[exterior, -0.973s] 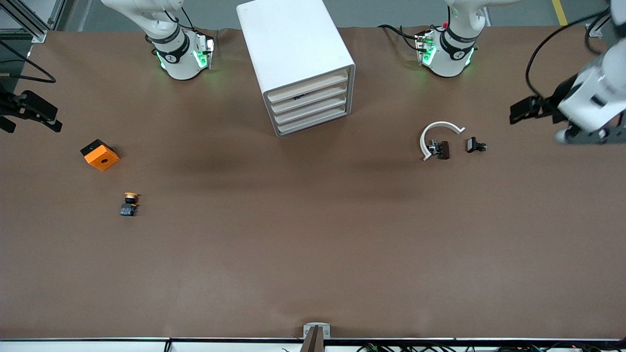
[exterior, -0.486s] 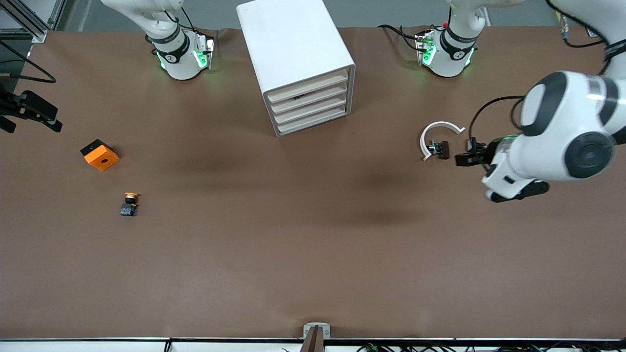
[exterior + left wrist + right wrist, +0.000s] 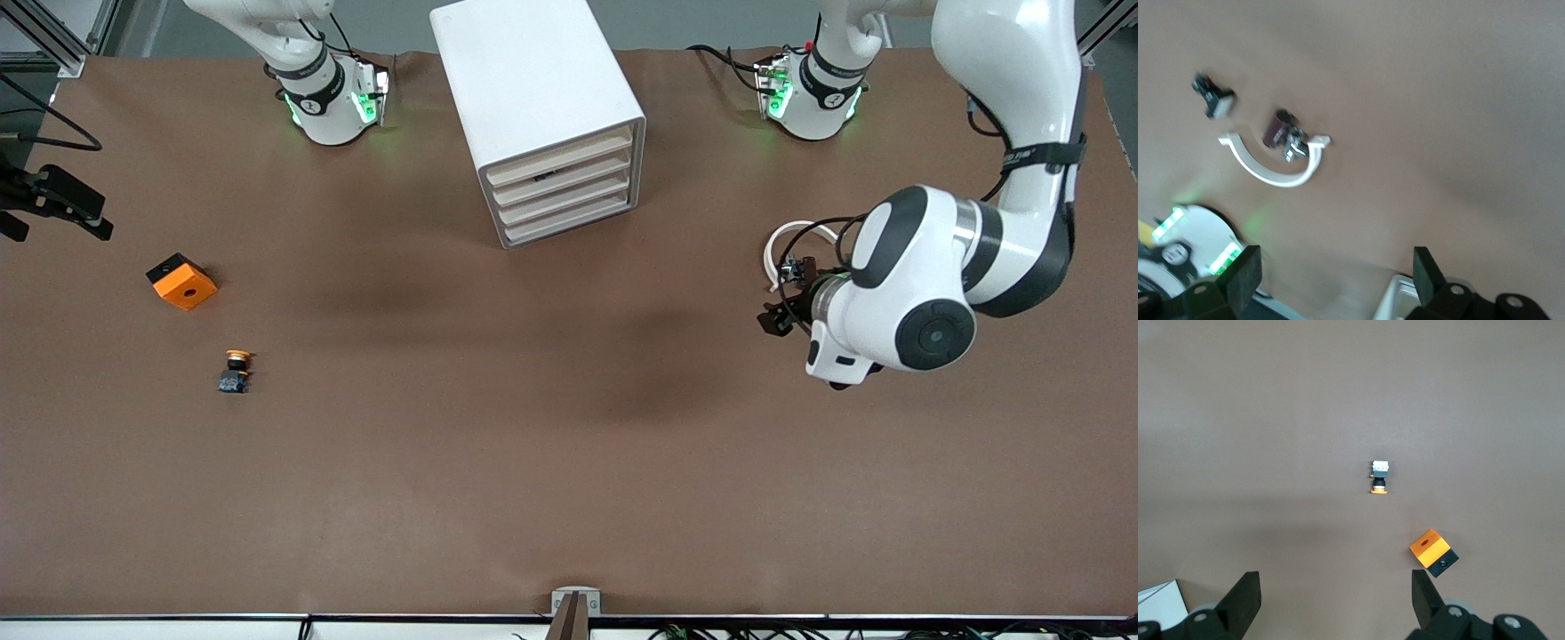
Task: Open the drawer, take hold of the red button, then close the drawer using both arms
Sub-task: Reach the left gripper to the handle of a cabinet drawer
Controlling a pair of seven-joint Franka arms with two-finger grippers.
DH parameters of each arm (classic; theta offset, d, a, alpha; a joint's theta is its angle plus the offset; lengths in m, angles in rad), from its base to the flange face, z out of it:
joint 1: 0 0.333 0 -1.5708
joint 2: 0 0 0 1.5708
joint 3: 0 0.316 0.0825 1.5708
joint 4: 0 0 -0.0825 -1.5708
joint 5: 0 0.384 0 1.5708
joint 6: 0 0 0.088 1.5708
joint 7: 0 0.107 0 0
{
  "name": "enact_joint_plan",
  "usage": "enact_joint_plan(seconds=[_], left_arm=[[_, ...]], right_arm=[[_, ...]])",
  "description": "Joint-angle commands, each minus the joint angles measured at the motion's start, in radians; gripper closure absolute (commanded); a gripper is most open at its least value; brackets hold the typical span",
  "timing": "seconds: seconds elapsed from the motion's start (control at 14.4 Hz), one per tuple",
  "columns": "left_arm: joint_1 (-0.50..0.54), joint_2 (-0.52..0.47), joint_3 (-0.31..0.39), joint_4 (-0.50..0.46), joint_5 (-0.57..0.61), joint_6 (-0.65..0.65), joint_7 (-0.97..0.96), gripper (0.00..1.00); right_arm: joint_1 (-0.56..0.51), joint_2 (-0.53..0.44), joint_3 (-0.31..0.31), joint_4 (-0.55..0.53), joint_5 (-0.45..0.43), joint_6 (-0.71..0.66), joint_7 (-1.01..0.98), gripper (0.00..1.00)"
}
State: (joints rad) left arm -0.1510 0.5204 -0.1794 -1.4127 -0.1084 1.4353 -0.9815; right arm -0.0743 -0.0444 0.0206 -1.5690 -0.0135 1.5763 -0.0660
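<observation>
White cabinet (image 3: 542, 116): on table (image 3: 569, 462) between the arm bases; all four drawers (image 3: 562, 182) shut.
Red button: not visible.
Left gripper (image 3: 775, 320): jaws apart, over table beside white ring (image 3: 775, 252).
Right gripper (image 3: 1335, 603): jaws apart, high over orange-capped button (image 3: 235, 371) and orange cube (image 3: 182, 282).

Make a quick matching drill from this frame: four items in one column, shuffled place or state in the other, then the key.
Items
1. cabinet
2. orange cube
3. white curved clip
4. left gripper

Descriptions
A. open, over the table beside the small parts
B. lying at the left arm's end of the table
C. between the two arm bases, all four drawers shut
D. at the right arm's end, farther from the front camera than the orange-capped button

Pairs: 1-C, 2-D, 3-B, 4-A
</observation>
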Motion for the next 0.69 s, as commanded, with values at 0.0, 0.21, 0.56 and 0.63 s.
enact_joint_plan(seconds=[0.0, 0.21, 0.56, 0.63], left_arm=[[-0.018, 0.078, 0.003, 0.052, -0.063, -0.009, -0.197, 0.0], [-0.053, 0.112, 0.001, 0.054, -0.109, 0.04, -0.402, 0.0], [-0.131, 0.179, 0.001, 0.061, -0.126, 0.06, -0.615, 0.0], [-0.14, 0.181, 0.001, 0.06, -0.135, 0.06, -0.649, 0.0]], right_arm=[[0.004, -0.017, -0.001, -0.014, 0.0, 0.002, 0.006, 0.0], [0.002, -0.017, -0.001, -0.011, 0.0, 0.001, 0.006, 0.0], [0.002, -0.017, -0.001, -0.009, 0.0, 0.001, 0.006, 0.0], [0.002, -0.017, -0.001, -0.011, 0.0, 0.001, 0.006, 0.0]])
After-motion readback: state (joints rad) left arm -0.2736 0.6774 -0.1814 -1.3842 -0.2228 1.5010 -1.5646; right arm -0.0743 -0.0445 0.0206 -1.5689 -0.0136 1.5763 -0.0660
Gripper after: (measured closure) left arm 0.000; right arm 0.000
